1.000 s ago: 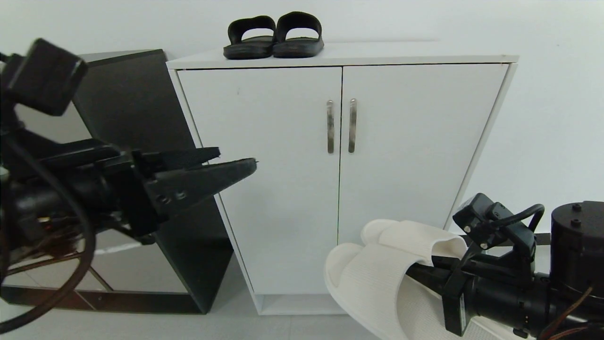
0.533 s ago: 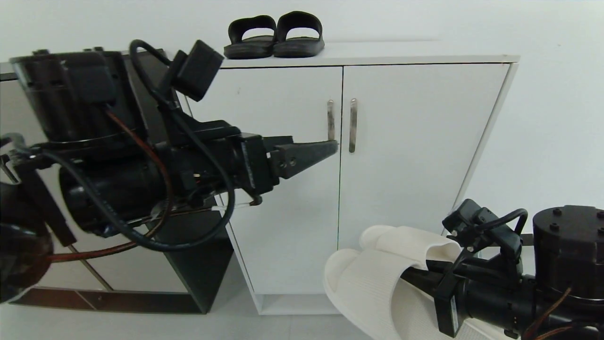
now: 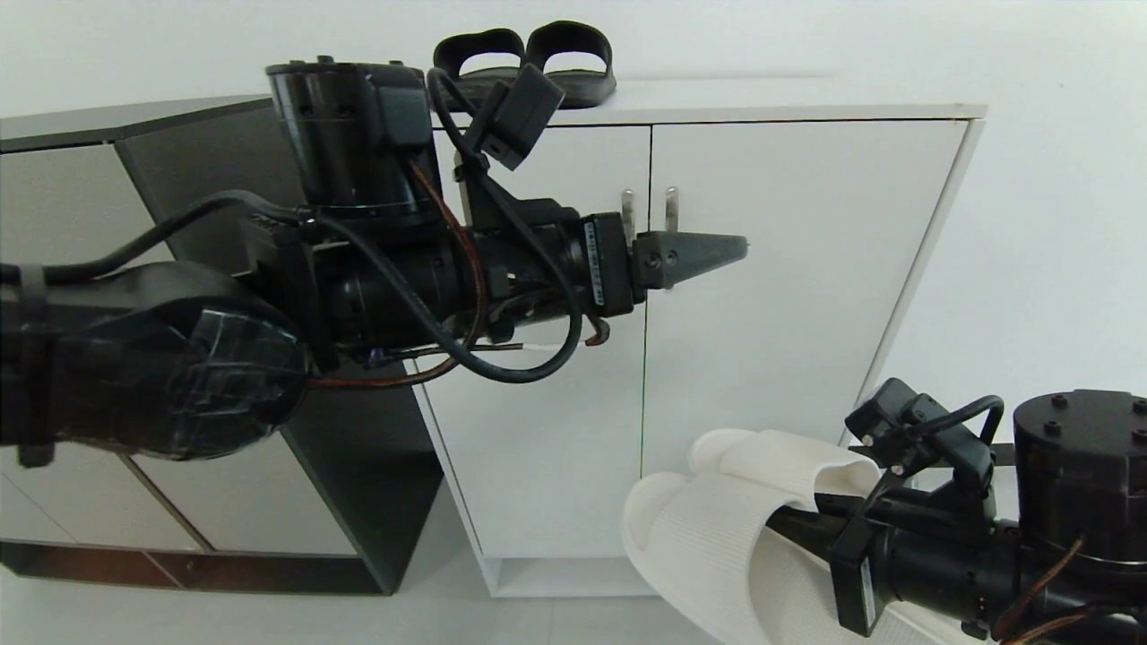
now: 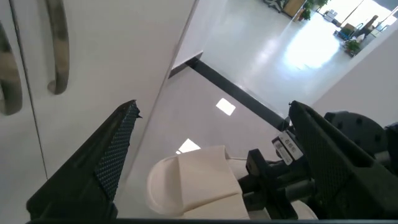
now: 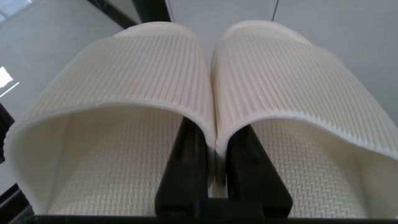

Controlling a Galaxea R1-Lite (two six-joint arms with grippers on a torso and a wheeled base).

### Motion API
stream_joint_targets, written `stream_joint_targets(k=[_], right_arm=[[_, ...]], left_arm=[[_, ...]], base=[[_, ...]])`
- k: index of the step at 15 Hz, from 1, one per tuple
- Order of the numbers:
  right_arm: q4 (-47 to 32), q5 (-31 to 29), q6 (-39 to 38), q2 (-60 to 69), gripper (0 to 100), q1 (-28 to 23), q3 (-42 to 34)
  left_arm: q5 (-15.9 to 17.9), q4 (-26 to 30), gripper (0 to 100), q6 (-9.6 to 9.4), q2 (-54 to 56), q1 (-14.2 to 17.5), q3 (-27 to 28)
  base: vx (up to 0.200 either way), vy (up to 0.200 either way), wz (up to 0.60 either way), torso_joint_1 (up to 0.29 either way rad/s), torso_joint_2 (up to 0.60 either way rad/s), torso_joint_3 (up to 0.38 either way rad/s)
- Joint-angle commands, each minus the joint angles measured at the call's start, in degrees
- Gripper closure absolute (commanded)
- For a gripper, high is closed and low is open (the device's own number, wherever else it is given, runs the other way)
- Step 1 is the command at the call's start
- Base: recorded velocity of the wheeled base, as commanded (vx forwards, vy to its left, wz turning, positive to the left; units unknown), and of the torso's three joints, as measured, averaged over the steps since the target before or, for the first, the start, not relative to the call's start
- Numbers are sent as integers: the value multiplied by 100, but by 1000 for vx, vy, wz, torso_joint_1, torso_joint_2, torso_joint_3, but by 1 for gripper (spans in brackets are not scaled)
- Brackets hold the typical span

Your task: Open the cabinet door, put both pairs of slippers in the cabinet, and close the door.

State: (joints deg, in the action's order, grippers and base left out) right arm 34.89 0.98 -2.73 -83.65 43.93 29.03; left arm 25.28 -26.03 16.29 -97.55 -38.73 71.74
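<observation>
Black left claw [image 3: 717,251] is spread wide with nothing in it. You can see both fingers well apart in the left wrist view. It's up at handle height in front of the white cabinet [image 3: 806,296], and its tip pokes past the two metal handles [image 3: 670,204] onto the right door [image 3: 789,269]. Can't tell if it's actually touching either handle. Both doors are shut.

Lower and to the right, the right claw [image 5: 214,146] is clenched on the white slippers [image 3: 717,520]. It pinches the two inner edges together, so the pair hangs side by side, toes pointing at the bottom of the cabinet and held off the floor [image 3: 269,618]. The black slippers [image 3: 556,63] sit far back on the cabinet top, towards its left end. A dark unit [image 3: 179,152] stands left of the cabinet.

Compared with a second ago, the left claw was way over to the left and lower, in front of the dark unit. Half a second ago its tip was at the left handle, and now it has gone further right and a bit higher. The right claw and its slippers have barely budged.
</observation>
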Motion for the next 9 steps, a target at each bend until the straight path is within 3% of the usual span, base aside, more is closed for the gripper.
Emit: stream_joint_targets(k=[1, 3, 6, 9], right_arm=[[0, -1, 1, 7, 100, -25, 7], [0, -1, 1, 7, 100, -25, -2], [0, -1, 1, -20, 100, -34, 7], [0, -1, 1, -28, 100, -34, 7]], left_arm=[[29, 89, 0, 6, -361, -3, 428], [73, 115, 0, 6, -502, -3, 613], [425, 572, 0, -3, -669, 67, 1017], [223, 599, 0, -231, -1108, 208, 1492]], base=[[0, 0, 0, 0, 0, 0], [0, 0, 0, 0, 0, 0], [0, 0, 0, 0, 0, 0], [0, 0, 0, 0, 0, 0]])
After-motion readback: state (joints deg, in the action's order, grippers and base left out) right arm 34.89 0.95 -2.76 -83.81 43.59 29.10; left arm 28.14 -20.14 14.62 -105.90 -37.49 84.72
